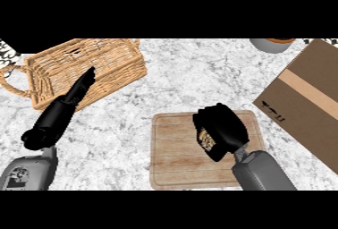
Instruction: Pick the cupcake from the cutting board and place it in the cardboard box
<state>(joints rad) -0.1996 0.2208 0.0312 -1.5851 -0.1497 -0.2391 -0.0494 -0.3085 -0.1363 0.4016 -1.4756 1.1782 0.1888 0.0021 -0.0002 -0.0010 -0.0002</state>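
While the cupcake [205, 139] is over the cutting board [175, 152], the grasp looks made and the carry is not yet done.
The right hand [221, 127] curls its fingers round the cupcake, mostly hiding it; whether it is lifted off the wood I cannot tell. The cardboard box [307, 103] lies well apart to the right. The left hand [69, 100] rests, fingers straight, over the wicker basket [105, 58].

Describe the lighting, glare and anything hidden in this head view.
Head view: light is even, with no glare on the marble counter; the right robot hand curls round the cupcake and hides most of it, over the cutting board; the cardboard box is cut by the right edge.
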